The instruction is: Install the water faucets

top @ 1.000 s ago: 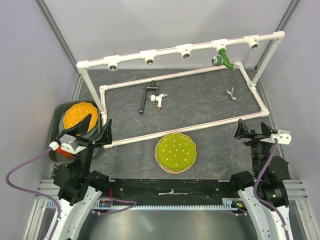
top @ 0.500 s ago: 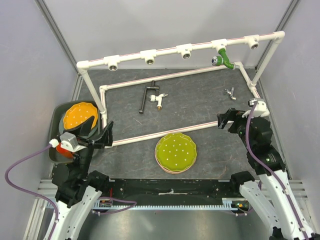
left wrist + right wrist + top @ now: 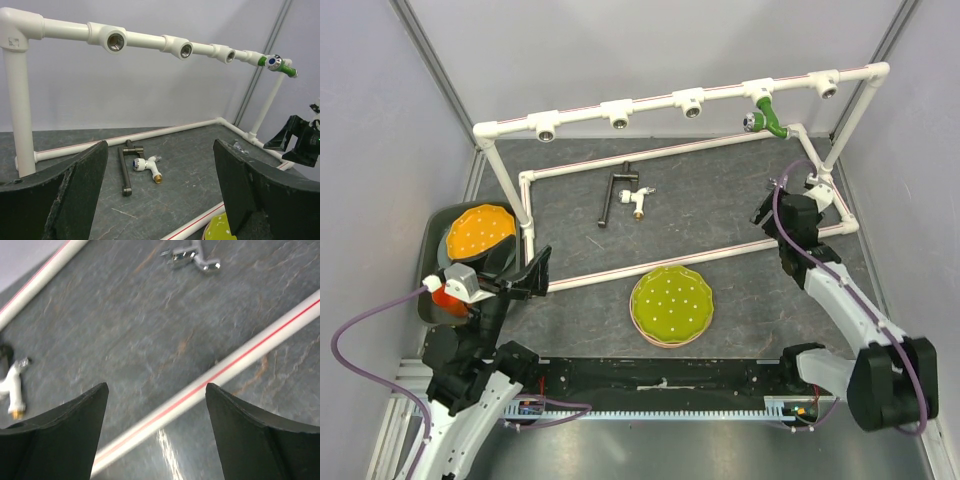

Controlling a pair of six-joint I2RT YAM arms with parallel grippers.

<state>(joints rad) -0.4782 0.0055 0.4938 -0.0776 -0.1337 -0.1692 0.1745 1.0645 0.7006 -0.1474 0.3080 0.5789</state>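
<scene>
Our right hand hovers over the right part of the dark surface. Its fingers are spread wide and nothing lies between them. In the wrist view a low white pipe with a red stripe runs slantwise under the gap. The silver faucet lies on its side on the surface just beyond that pipe. It is near the hand but apart from it, and close to the right rear corner of the pipe frame.

The white faucet, with its brass end pointing toward us, lies flat in the left middle of the surface. It is just beside the black L-shaped bar, and we cannot tell whether the two touch. Both are well apart from the right hand.

Our left hand is also released, with its fingers wide apart and holding nothing. It sits at the near left, by the frame's front-left post and beside the orange plate, and it faces across the surface toward the frame. The tee sockets along the top rail open toward us and show their threaded mouths. A green fitting hangs from one tee near the right end of that rail.

A green plate with white dots rests at the near middle, outside the frame's front pipe. It lies between the two arms and touches neither hand.
</scene>
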